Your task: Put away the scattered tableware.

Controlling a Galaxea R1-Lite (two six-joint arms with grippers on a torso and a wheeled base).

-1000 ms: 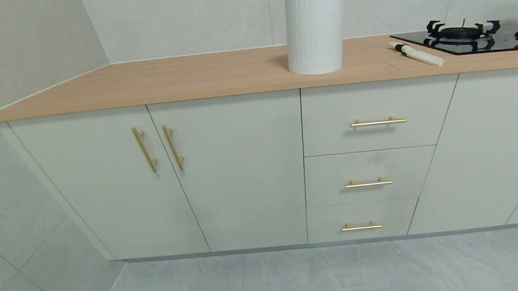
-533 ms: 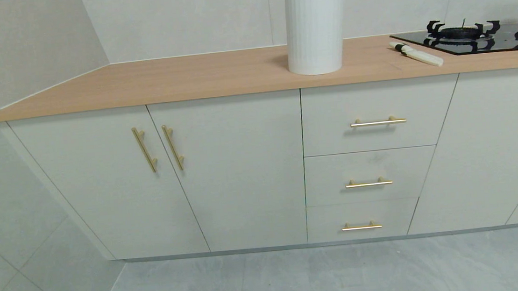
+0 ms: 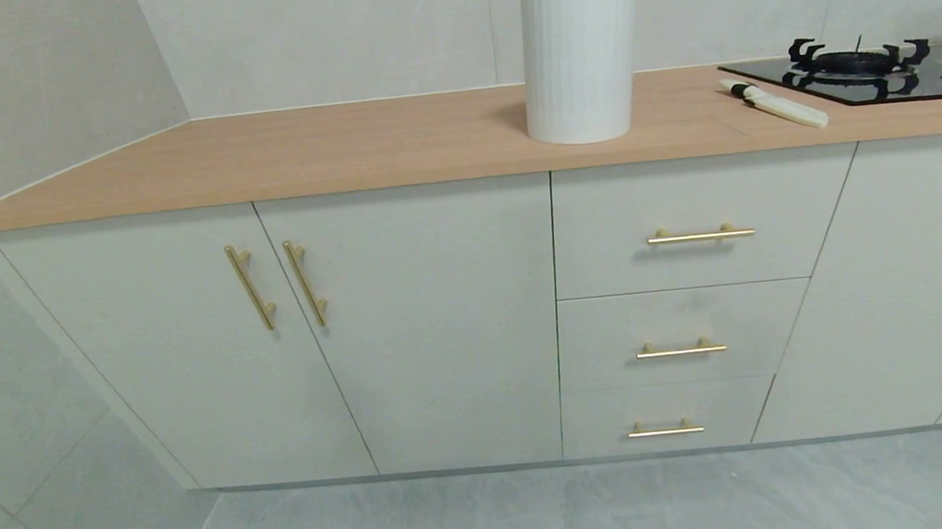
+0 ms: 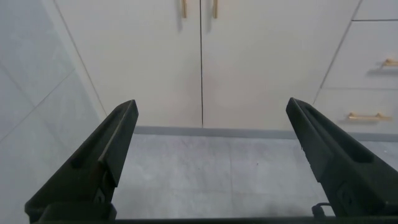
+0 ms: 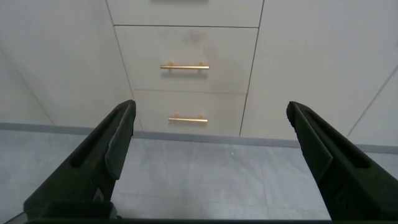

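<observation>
A smooth wood-grain table carries a tall, ribbed white cylinder. To the cylinder's right a slim cream knife with a black band lies flat, just before the glossy black hob. Below the cylinder are matte drawers with thin brass bars. The left hand and the right hand are both spread wide and empty.
</observation>
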